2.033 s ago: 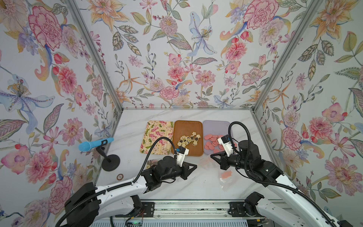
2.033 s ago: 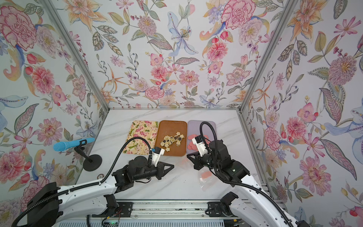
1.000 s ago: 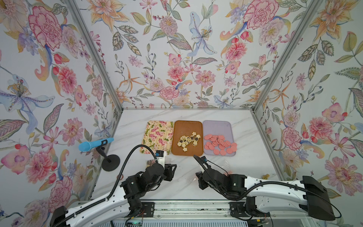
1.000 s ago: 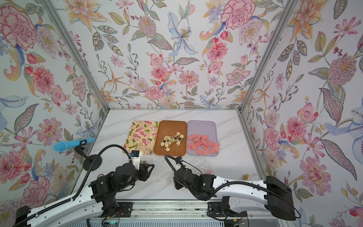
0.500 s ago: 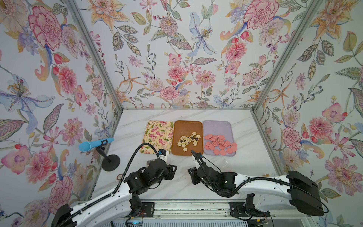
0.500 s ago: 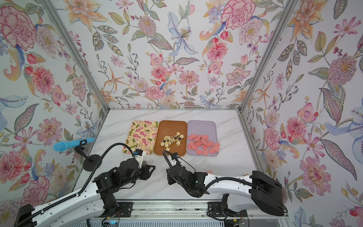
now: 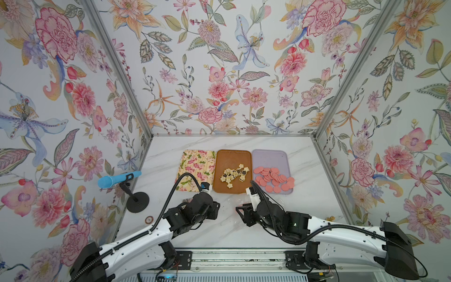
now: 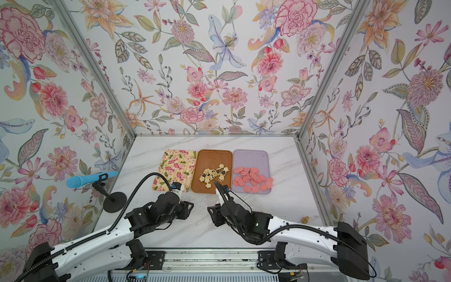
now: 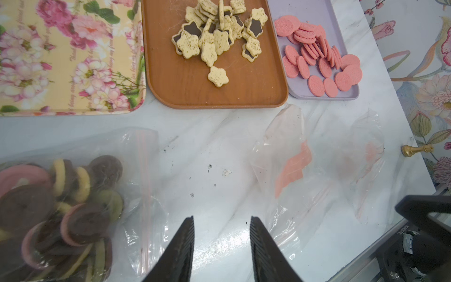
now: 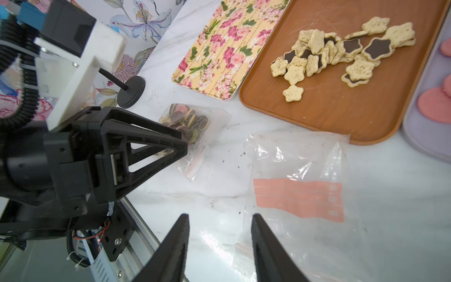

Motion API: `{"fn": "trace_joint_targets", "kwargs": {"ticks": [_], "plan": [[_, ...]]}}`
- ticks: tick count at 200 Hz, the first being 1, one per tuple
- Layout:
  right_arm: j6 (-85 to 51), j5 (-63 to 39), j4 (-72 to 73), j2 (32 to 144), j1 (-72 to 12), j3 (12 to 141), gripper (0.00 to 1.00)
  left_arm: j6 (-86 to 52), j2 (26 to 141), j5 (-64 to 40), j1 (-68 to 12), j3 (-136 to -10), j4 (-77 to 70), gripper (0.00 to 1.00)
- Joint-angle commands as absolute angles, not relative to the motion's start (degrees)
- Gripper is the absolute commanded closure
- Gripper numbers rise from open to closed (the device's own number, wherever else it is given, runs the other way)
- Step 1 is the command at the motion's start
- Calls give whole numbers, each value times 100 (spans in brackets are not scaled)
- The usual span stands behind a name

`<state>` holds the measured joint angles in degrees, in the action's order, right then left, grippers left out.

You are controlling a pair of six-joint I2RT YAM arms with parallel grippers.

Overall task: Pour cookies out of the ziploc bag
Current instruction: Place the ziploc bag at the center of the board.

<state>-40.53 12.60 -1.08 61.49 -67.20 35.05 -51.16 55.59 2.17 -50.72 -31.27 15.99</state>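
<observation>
the left wrist view is showing the ziploc bag [image 9: 136, 171] of cookies [image 9: 80, 219] on the table [image 9: 207, 146] beside the left gripper [image 9: 222, 244], fingers spread and empty. in both top views the left arm [image 7: 146, 234] is mostly hiding it. the right gripper [image 10: 219, 246] is hovering, fingers spread, above an empty bag [image 10: 297, 166].

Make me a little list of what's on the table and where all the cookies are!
floral tray: empty
brown tray: cream and dark star cookies
lilac tray: pink round cookies
full ziploc bag: brown, pink and yellowish rounds inside, lying near the floral tray
empty bags: flat, near the lilac tray
left fingers: apart, holding nothing
right fingers: apart, holding nothing
</observation>
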Motion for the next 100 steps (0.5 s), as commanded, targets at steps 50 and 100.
{"fn": "trace_joint_targets", "kwargs": {"ticks": [50,100], "plan": [[-3722,-315,1395,7811,-6156,3269,50,-4764,6407,453,-4863,-3773,1512,57],[-3898,-1055,1743,8831,-5999,3248,53,-4808,6027,567,-4440,-3689,2005,55]]}}
